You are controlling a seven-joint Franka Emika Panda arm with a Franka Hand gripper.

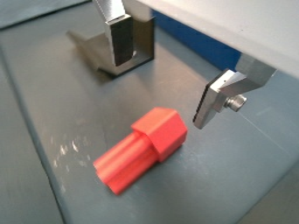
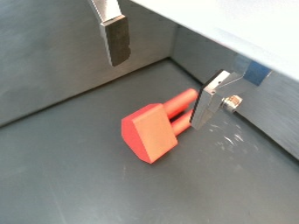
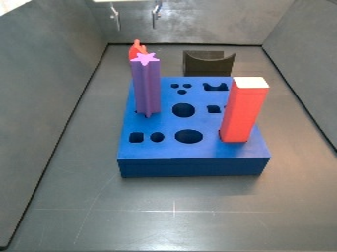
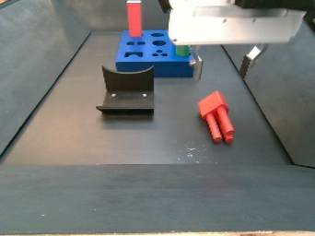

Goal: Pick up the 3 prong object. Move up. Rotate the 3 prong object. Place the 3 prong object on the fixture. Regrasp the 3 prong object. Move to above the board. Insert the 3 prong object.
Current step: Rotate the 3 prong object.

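Note:
The 3 prong object [image 1: 142, 149] is a red piece with a blocky head and slim prongs [image 2: 179, 104]. It lies flat on the dark floor, and a side view shows it right of the fixture [image 4: 216, 116]. My gripper [image 1: 160, 94] hangs above it, open, with nothing between the silver fingers [image 2: 114, 39]. In both side views the gripper is off the floor [image 4: 223, 74] [image 3: 137, 20]. The black fixture [image 1: 114, 51] [image 4: 127, 90] stands apart from the piece. The blue board [image 3: 194, 148] [image 4: 153, 52] lies beyond the fixture.
A purple star post [image 3: 145, 89] and a red-orange rectangular block [image 3: 243, 108] stand in the board. Grey walls [image 3: 59, 59] enclose the floor on all sides. A small green piece [image 4: 182, 51] shows at the board's edge.

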